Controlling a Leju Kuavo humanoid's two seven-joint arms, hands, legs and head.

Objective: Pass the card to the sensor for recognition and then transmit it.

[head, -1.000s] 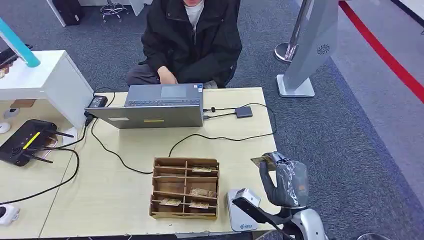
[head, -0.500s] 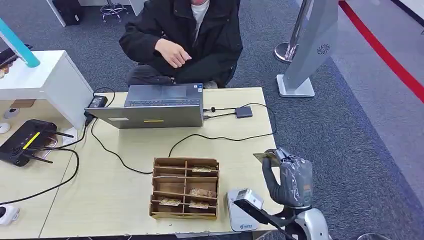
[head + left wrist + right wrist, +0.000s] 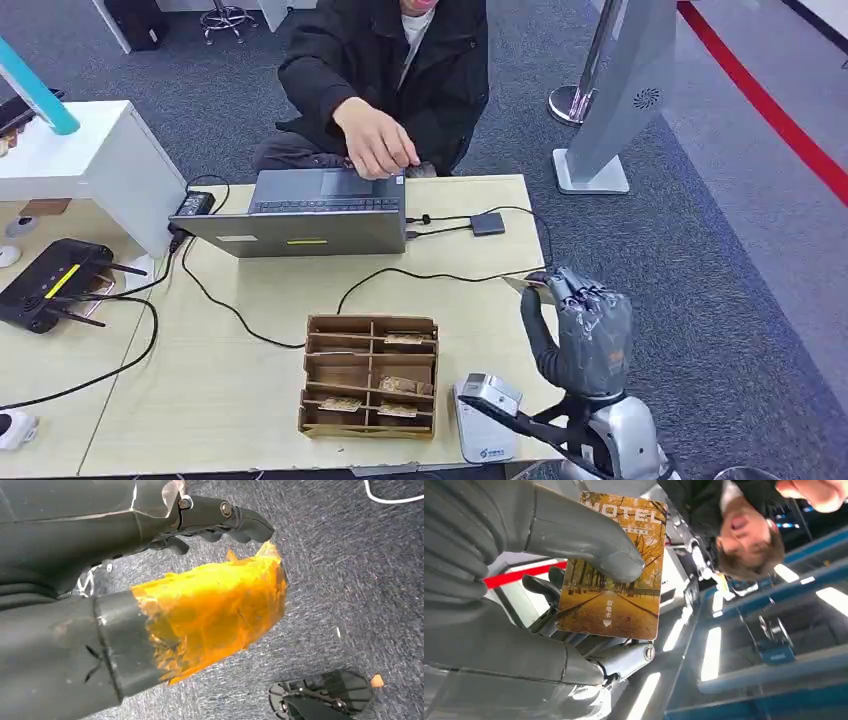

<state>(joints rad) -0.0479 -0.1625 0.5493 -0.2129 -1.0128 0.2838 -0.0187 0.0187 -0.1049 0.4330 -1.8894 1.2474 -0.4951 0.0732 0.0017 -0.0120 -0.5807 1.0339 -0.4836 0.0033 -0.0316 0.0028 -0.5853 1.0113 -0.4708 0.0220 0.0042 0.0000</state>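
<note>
The right hand (image 3: 585, 335) is raised over the table's (image 3: 250, 400) right edge, at about four o'clock in the head view, its thumb and fingers clamped on the card (image 3: 527, 284); the card juts from the fingertips toward ten o'clock, above the tabletop and well apart from the white card sensor (image 3: 484, 430), which sits at the near edge just right of the cardboard organiser (image 3: 370, 377); in the right wrist view the thumb (image 3: 589, 540) presses across the card's (image 3: 611, 567) printed face, an autumn avenue in yellow with the word HOTEL, while darker fingers back it from behind; at twelve o'clock a person in a dark jacket (image 3: 390, 60) leans over the far edge, one hand (image 3: 375, 145) lowered above the open laptop (image 3: 310, 215); a black cable (image 3: 440, 275) runs from the laptop's side across the table; a black router (image 3: 50, 285) lies at nine o'clock; the left hand (image 3: 150, 605) hangs over grey carpet, its thumb wrapped in orange tape, the dark fingers curled in with nothing seen between them.
</note>
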